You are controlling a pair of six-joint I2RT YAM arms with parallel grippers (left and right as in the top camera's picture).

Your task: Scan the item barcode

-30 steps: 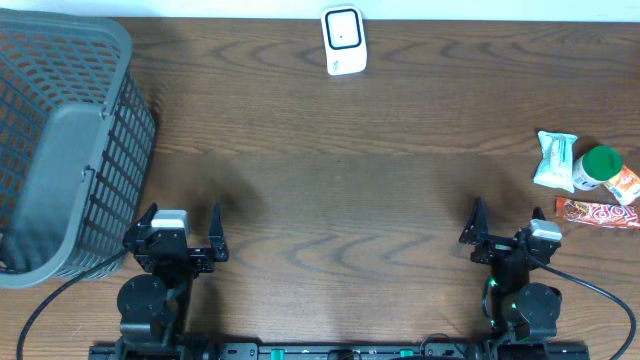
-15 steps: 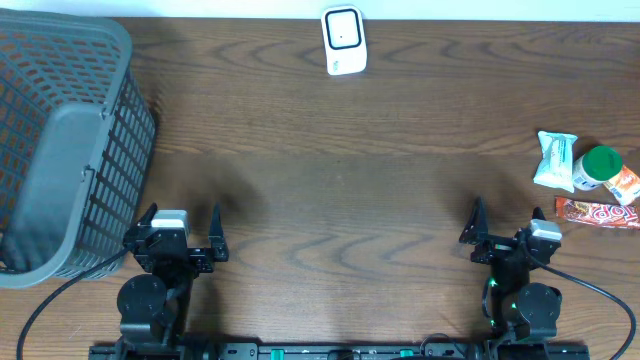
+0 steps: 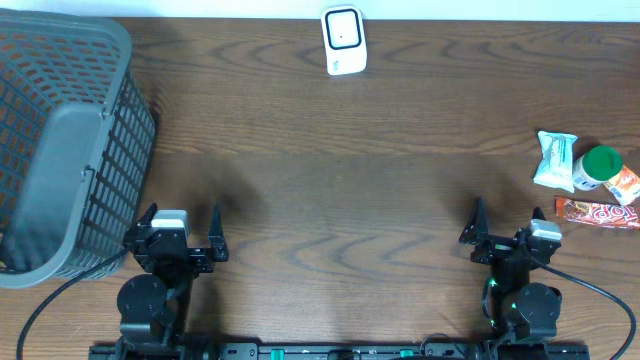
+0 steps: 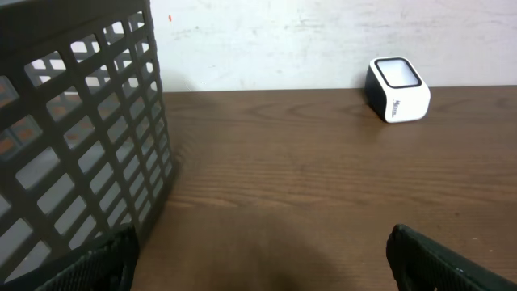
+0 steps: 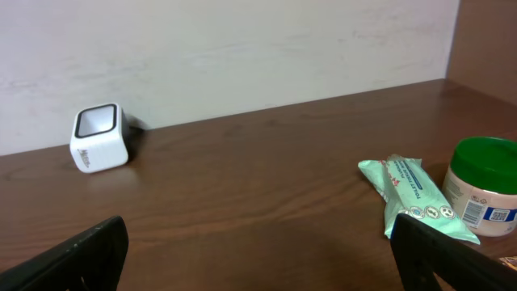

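Note:
A white barcode scanner with a dark window stands at the table's far edge, also seen as the scanner and the scanner. The items lie at the right edge: a pale green packet, a green-lidded jar and a red-orange wrapper. The packet and jar show in the right wrist view. My left gripper is open near the front left with nothing between its fingers. My right gripper is open near the front right, short of the items.
A large grey mesh basket fills the left side, close beside the left gripper; its wall looms in the left wrist view. A pale wall runs behind the table.

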